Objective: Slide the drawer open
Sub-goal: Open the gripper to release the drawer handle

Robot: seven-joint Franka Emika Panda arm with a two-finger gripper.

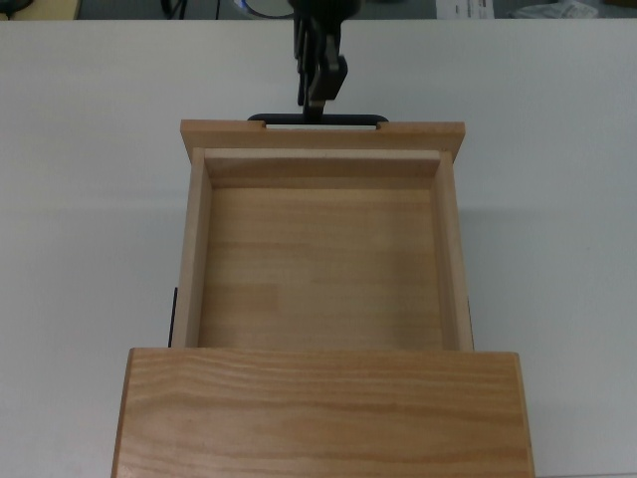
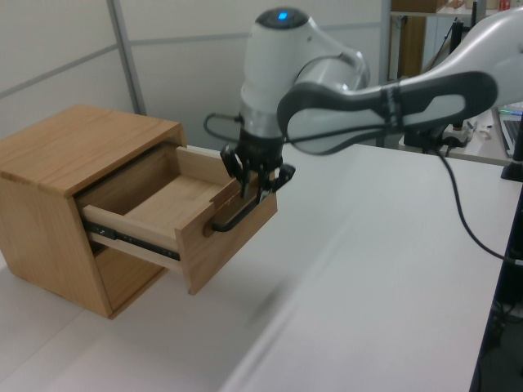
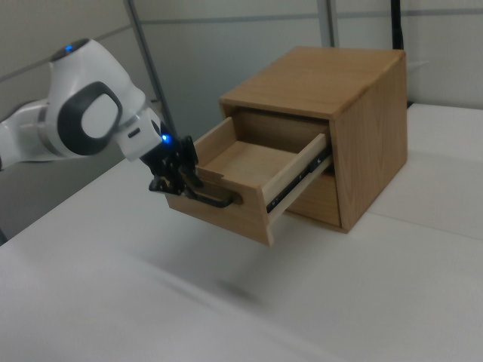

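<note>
Drawer (image 2: 192, 220) of pale wood juts well out of its cabinet (image 2: 61, 163) on a white bench (image 1: 90, 119), gripper (image 1: 317, 98) fingers opening just above the black handle (image 1: 317, 119); any further pull should run straight along the rails.

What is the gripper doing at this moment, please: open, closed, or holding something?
Gripper: at the black bar handle of the drawer, above the bar; it is partly open and still opening, letting go of the handle.
</note>
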